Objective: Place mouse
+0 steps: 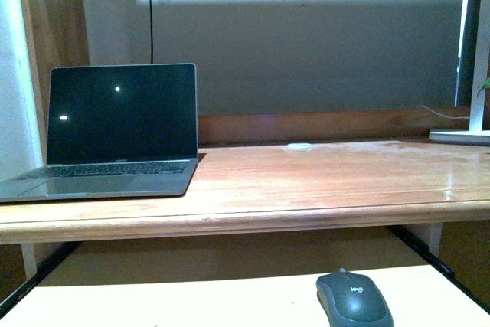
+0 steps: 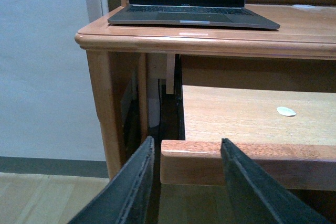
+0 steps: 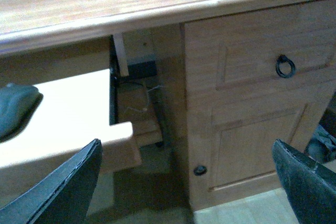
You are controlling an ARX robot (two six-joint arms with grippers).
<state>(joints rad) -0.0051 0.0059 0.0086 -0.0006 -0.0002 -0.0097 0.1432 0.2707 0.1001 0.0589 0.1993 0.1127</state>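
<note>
Item: mouse (image 1: 354, 300), dark grey, oval, wireless, with a scroll wheel at its nose. Location: on the pale pull-out tray (image 1: 191, 304) under the desk top (image 1: 321, 181). It lies ahead of the right pincer (image 3: 186, 145) and off to one side, outside the span of its jaws and apart from them. Only its edge shows in the right wrist view. Right pincer: spread wide, holding nothing, facing the desk's cupboard front with the ring pull (image 3: 285, 66). Left pincer: (image 2: 187, 145) spread, holding nothing, with the tray's front lip ahead of its fingertips. The pads do not touch the wood. The laptop (image 1: 115, 124) stands open ahead of and above this pincer. Handling, as judged: light, rigid shell; smooth rounded plastic likely to slip upward out of a pinch. Suggested hold: across the two long flanks at the widest part, low near the base, clear of the wheel and buttons. Modest pressure should be enough.
</note>
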